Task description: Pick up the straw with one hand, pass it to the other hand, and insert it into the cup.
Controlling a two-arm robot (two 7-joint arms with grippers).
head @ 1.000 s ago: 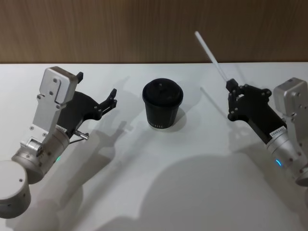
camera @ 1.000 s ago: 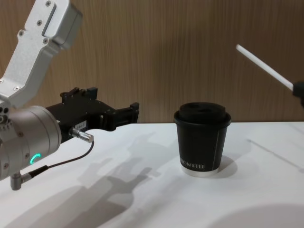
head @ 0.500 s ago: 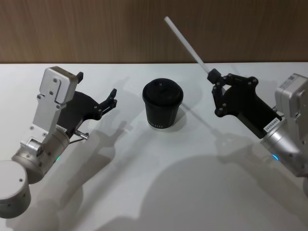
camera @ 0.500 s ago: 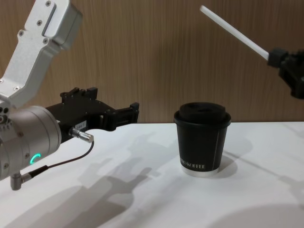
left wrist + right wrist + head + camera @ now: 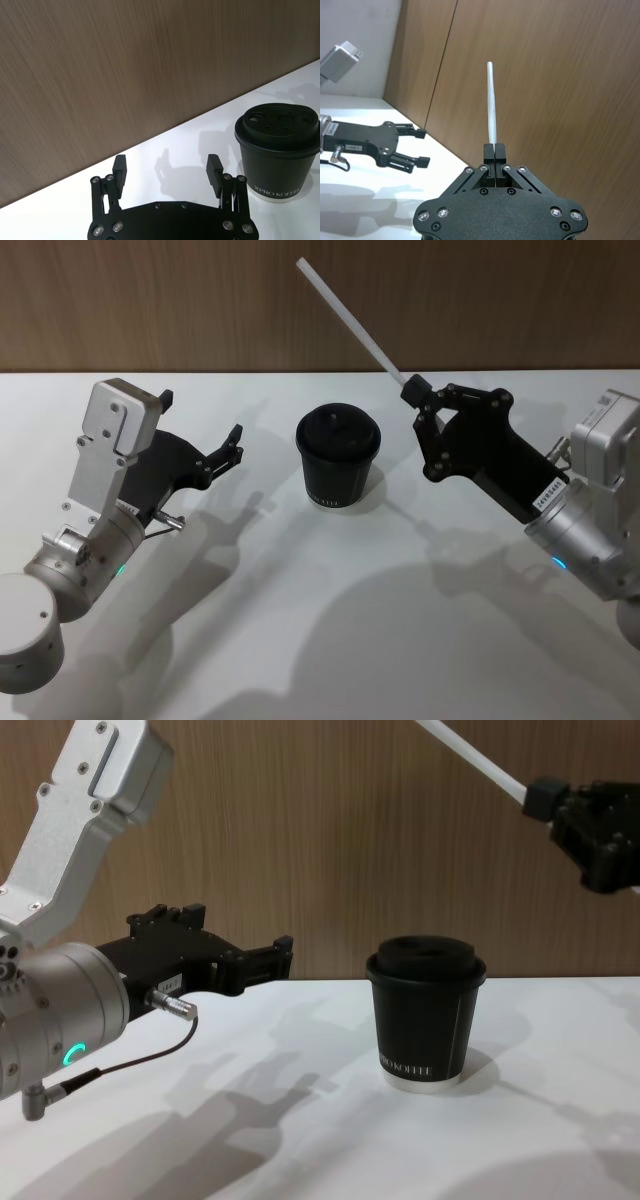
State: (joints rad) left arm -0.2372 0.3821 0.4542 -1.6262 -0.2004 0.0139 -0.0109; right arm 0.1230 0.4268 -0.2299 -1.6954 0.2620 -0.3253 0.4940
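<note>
Wood wall (image 5: 150, 300) behind, white desk (image 5: 320, 630). Right pincer (image 5: 412, 392) clamped on straw (image 5: 345, 312), slanting at upper centre, up-right of cup (image 5: 338, 455). Left pincer (image 5: 201, 415) apart, mid-left. Hand-over step, I reckon; next I bring straw into left pincer's gap.

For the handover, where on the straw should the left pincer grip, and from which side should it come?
Probably grip the straw at mid-length, above the right pincer, which clamps its lower end. Come from the robot's left, jaws across the shaft: it slants up and left, bare along that length.
</note>
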